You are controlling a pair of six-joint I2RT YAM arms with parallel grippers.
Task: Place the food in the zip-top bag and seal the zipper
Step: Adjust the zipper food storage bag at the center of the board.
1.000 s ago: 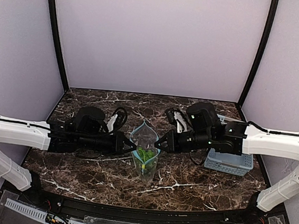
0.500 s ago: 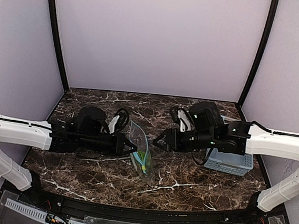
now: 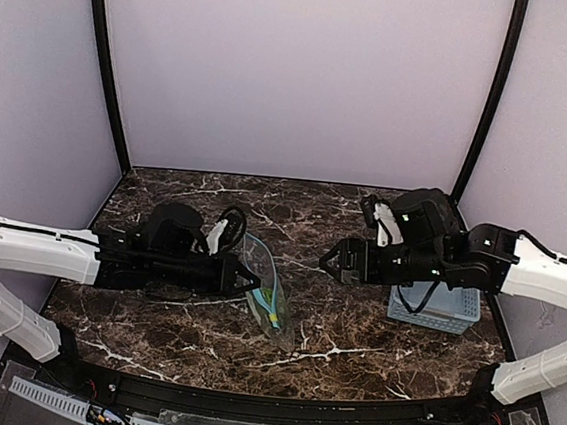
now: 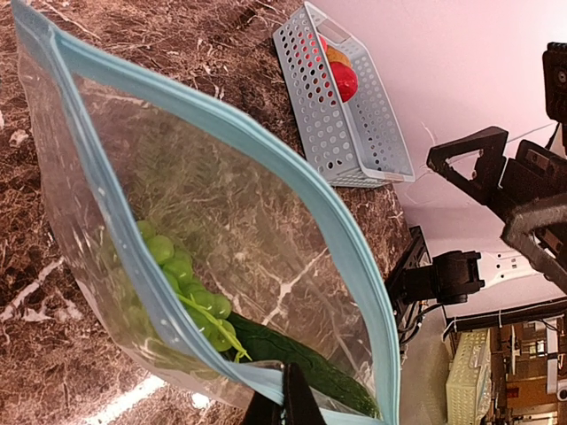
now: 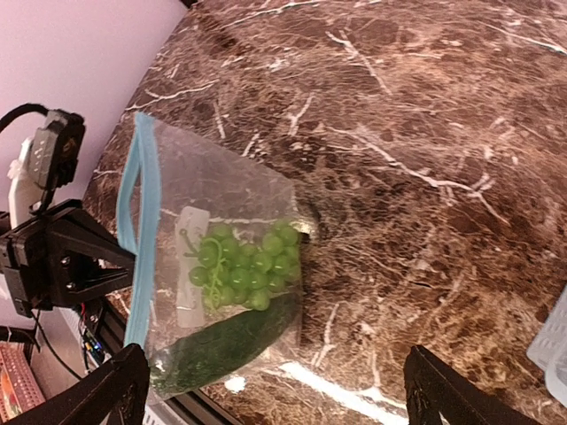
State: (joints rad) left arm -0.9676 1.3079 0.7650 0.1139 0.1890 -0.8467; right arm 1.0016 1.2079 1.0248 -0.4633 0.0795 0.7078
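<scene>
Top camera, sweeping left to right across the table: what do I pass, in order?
left gripper → zip-top bag → right gripper → light-blue basket

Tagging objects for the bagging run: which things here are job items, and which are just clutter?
Job: zip-top bag, zipper, bagged grapes, bagged cucumber, red fruit in the basket, left claw, right claw.
Lying about: blue basket, marble table.

Even soft light, faint shadows, pale sheen on the zip-top bag (image 4: 221,204), wrist views sharp
</scene>
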